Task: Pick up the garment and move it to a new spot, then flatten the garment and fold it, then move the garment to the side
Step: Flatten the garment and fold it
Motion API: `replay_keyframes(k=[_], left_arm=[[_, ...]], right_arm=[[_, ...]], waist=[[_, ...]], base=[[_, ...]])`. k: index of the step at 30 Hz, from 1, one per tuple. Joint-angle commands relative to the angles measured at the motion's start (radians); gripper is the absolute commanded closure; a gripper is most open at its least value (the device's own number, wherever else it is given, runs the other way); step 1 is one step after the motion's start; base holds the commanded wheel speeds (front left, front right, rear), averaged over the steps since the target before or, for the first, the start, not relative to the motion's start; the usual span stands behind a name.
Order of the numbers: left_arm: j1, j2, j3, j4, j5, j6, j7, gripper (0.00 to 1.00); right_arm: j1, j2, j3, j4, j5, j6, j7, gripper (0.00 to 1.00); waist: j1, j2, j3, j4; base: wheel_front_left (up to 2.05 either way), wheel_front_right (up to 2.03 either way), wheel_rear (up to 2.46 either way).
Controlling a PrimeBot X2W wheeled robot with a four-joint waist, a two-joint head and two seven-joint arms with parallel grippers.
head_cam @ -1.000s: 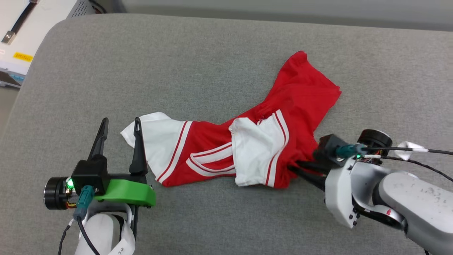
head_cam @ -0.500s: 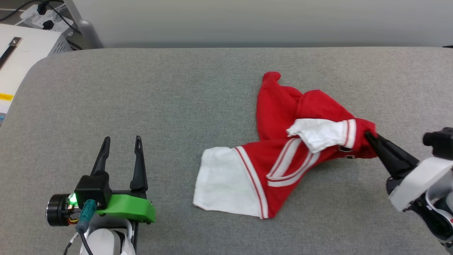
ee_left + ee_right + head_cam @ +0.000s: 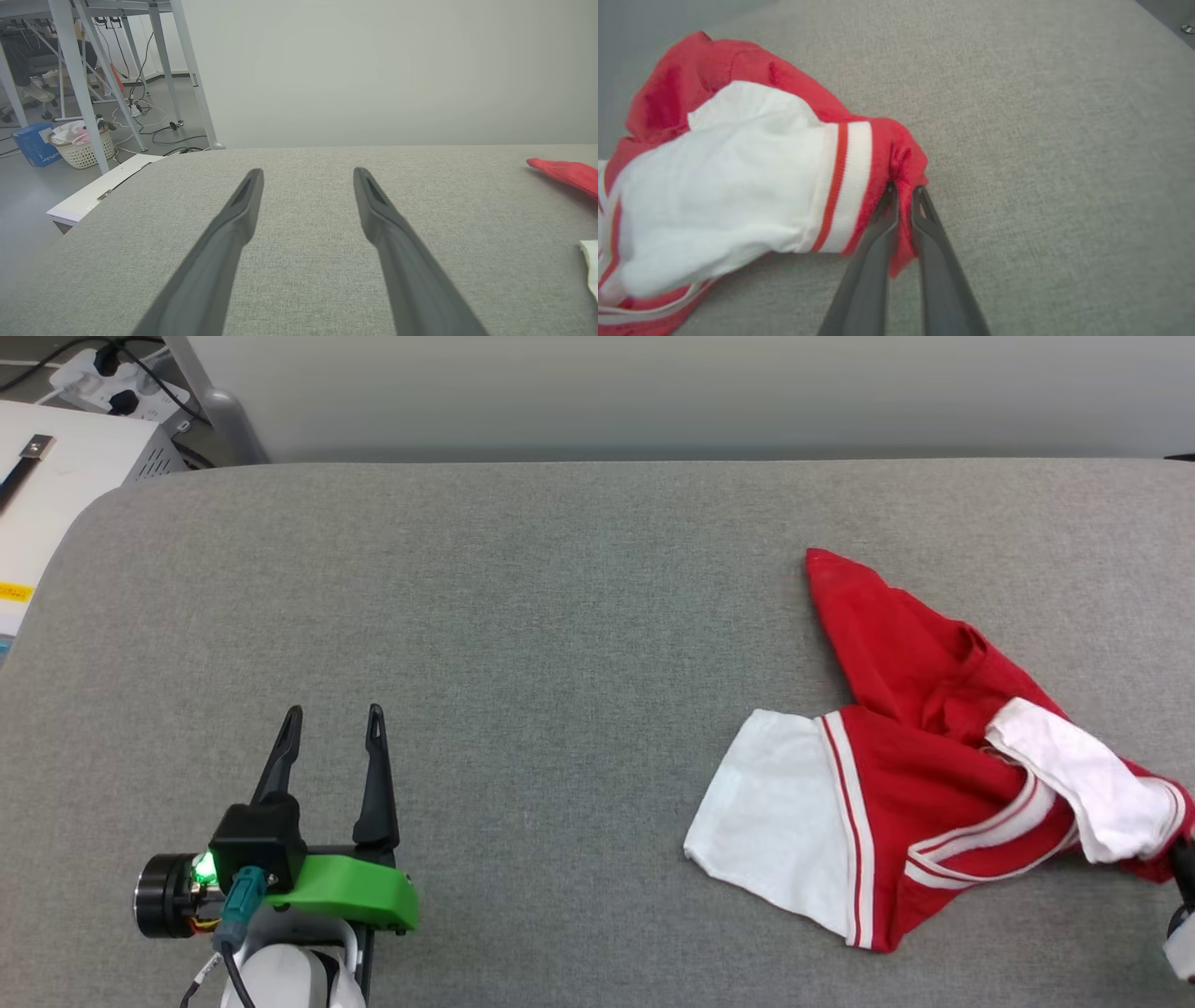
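my right claw (image 3: 903, 191) is pinched almost fully together on a bunched red fold of the garment (image 3: 738, 186), the cloth squeezed between its two dark fingertips (image 3: 878, 228). the garment lies crumpled on the right side of the grey padded surface (image 3: 560, 616), one white sleeve spread flat toward the middle, the other draped over the red body close to my grip (red-and-white striped trim edges each sleeve). my left claw (image 3: 334, 714) hovers at the lower left of the head view, its fingers spread wide apart, holding nothing and touching nothing, well apart from the garment.
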Motion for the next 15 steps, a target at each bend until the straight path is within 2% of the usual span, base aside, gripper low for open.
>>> replay_keyframes(k=[1, 7, 8, 9, 15], left_arm=[[0.013, -0.004, -0.001, 0.004, 0.010, -0.008, -0.006, 0.00], [0.014, -0.008, -0.005, 0.013, 0.012, -0.013, -0.006, 0.00], [0.017, -0.009, -0.005, 0.014, 0.013, -0.013, -0.006, 0.00], [0.020, -0.009, -0.005, 0.015, 0.014, -0.013, -0.006, 0.00], [0.032, -0.011, -0.008, 0.011, 0.022, -0.016, -0.006, 0.00]], right_arm=[[0.018, 0.010, -0.007, 0.033, -0.010, -0.001, 0.010, 1.00], [0.023, 0.054, 0.000, 0.126, -0.050, -0.001, -0.003, 1.00], [0.020, 0.057, -0.003, 0.130, -0.056, -0.001, -0.019, 0.77], [0.018, 0.059, -0.006, 0.131, -0.061, -0.001, -0.031, 0.01], [0.014, 0.045, -0.061, 0.099, -0.139, -0.001, -0.122, 0.00]], waist=[[0.0000, -0.0001, -0.001, 0.003], [0.0000, -0.0001, -0.010, 0.011], [0.0000, -0.0001, -0.014, 0.010], [0.0000, -0.0001, -0.017, 0.009], [0.0000, -0.0001, -0.039, 0.007]], base=[[0.00, 0.00, 0.00], [0.00, 0.00, 0.00], [0.00, 0.00, 0.00], [0.00, 0.00, 0.00], [0.00, 0.00, 0.00]])
